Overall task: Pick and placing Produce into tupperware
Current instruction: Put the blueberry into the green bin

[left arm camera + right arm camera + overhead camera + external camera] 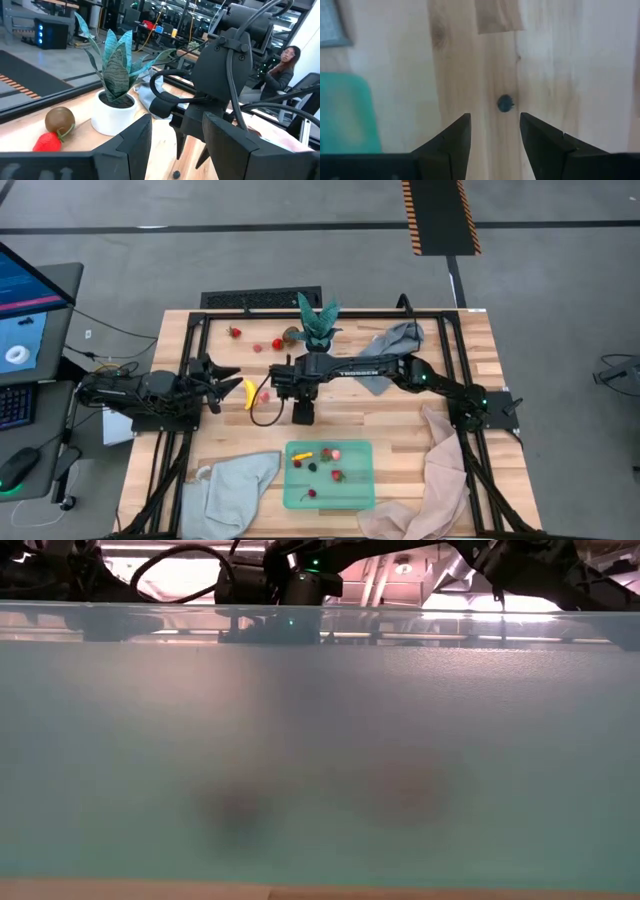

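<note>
Directly above a dark berry (505, 103), right gripper (494, 131) parted, empty, seemingly just clear of it.

Wooden table (400, 430) seen from above. Container (329, 476) near the front edge at centre, several small fruits (327, 455) inside. Cloth (236, 490) just left of it, another cloth (430, 480) to its right, a third cloth (396, 350) farther back on the right. Potted plant (318, 327) at the back centre, round fruit (290, 335) near its left side, two strawberries (277, 344) farther left. Banana (249, 393) left of centre, just beside the left gripper (228, 383). Right gripper (302, 418) at centre, between plant and container, above a small berry (505, 103) on the bare wood.
</note>
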